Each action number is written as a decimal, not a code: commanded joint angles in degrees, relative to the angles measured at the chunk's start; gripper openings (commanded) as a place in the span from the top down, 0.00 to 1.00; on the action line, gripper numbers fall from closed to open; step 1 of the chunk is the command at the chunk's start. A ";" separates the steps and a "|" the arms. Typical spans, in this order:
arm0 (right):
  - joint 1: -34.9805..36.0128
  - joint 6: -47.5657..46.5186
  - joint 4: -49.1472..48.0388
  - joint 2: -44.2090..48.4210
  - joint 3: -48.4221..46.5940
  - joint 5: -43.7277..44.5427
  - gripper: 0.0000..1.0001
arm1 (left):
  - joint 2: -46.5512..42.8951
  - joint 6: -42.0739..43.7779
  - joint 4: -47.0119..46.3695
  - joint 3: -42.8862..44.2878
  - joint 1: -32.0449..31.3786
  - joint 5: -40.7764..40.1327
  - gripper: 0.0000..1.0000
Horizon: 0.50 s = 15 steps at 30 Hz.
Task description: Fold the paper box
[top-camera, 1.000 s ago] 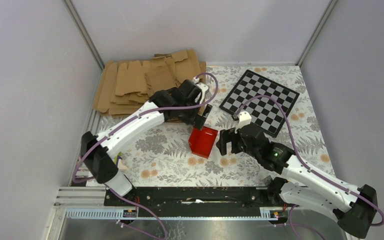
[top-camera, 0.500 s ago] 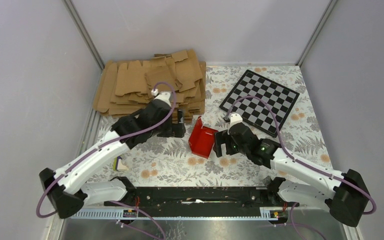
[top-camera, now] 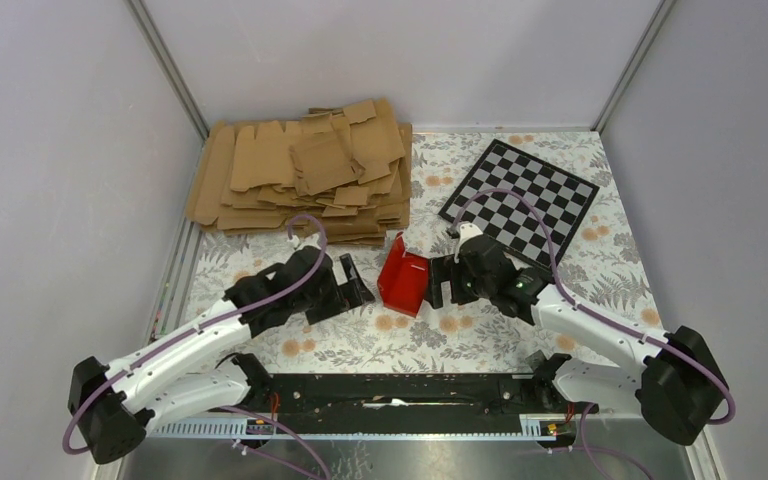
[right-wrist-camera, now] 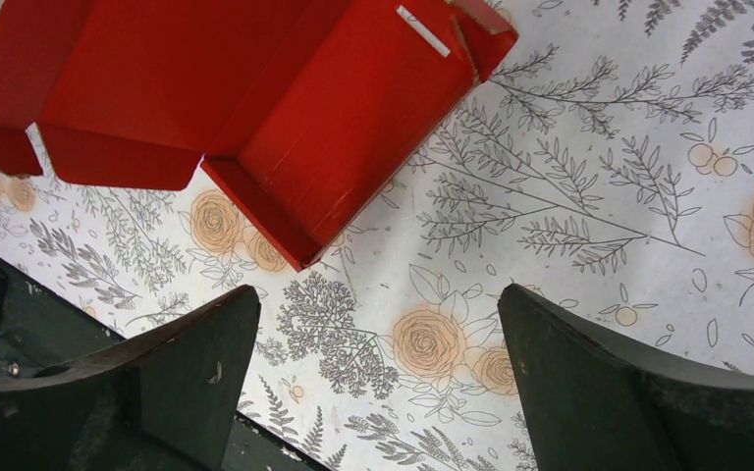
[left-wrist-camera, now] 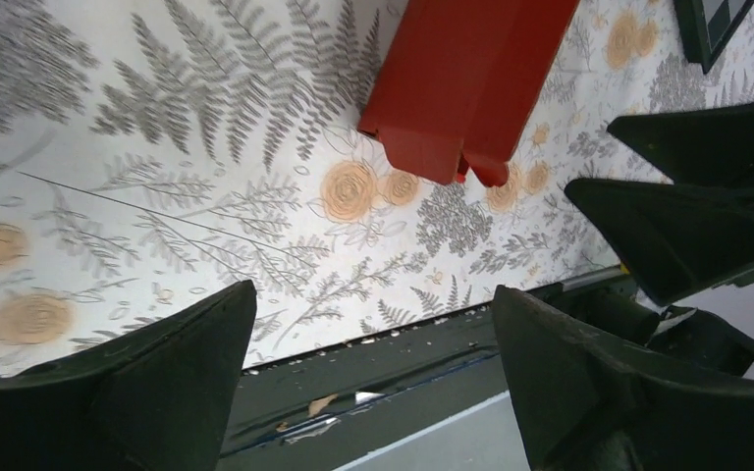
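On the table [top-camera: 600, 290] we see a pile of brown blanks [top-camera: 300, 175] well beyond our left gripper [top-camera: 360, 281] and a checkered board [top-camera: 520, 200] beyond our right gripper [top-camera: 439, 282]. The red box [top-camera: 405, 283], partly folded, lies between the two grippers, just ahead of each. Both grippers stand spread wide, holding nothing.

blocked: box [top-camera: 405, 280] between left hand [top-camera: 355, 280] and right hand [top-camera: 443, 283], narrow gap each side | behind: cardboard stack [top-camera: 300, 175], checkerboard [top-camera: 520, 200] | free: open surface [top-camera: 330, 330] in front of box
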State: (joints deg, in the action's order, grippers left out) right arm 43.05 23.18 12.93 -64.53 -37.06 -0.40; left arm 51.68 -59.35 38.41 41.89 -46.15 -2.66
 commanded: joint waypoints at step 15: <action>-4.19 0.20 -5.85 -1.98 2.52 -3.20 0.00 | 10.66 -20.43 -24.00 -7.20 -18.10 -4.18 0.05</action>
State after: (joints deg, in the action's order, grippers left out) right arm 39.31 23.42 10.35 -64.73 -33.63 -4.21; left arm 59.59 -75.99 22.15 34.70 -63.88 -3.97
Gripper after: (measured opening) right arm 0.993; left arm 0.963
